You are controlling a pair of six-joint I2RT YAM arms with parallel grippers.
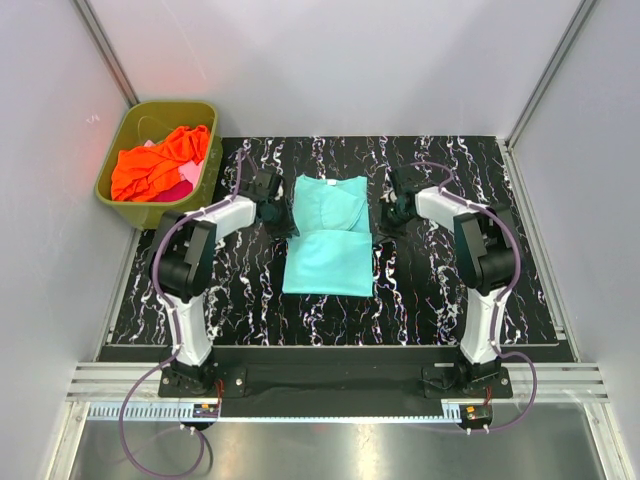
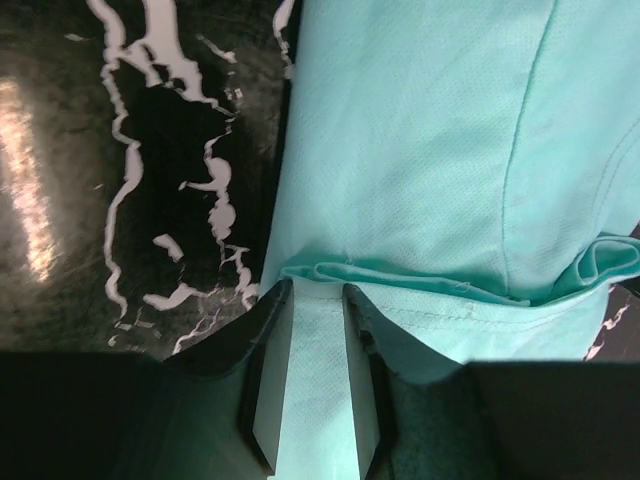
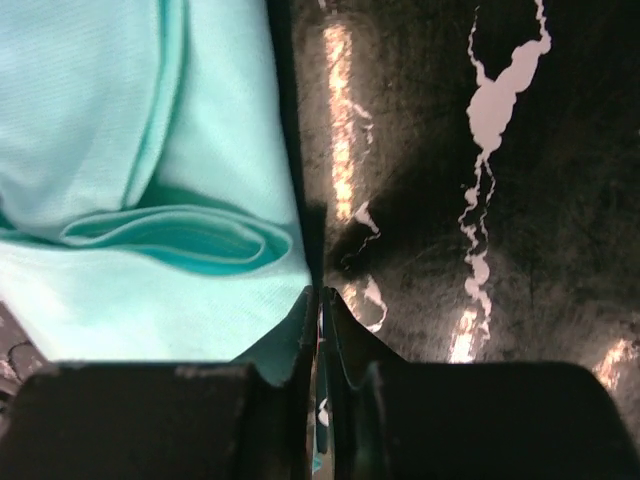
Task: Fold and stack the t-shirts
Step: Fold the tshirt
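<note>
A teal t-shirt (image 1: 328,240) lies on the black marbled mat, its lower part folded up over the rest. My left gripper (image 1: 283,218) is at the shirt's left edge. In the left wrist view (image 2: 317,288) its jaws stand apart over flat teal cloth (image 2: 420,150), with a folded hem just past the tips. My right gripper (image 1: 385,218) is at the shirt's right edge. In the right wrist view (image 3: 321,292) its jaws are shut, with nothing pinched between them. An orange t-shirt (image 1: 160,160) lies crumpled over a pink one (image 1: 186,176) in the tub.
The olive-green tub (image 1: 170,106) stands on the mat at the back left, against the left wall. Grey walls close in the back and both sides. The black marbled mat (image 1: 440,300) extends on both sides of the shirt.
</note>
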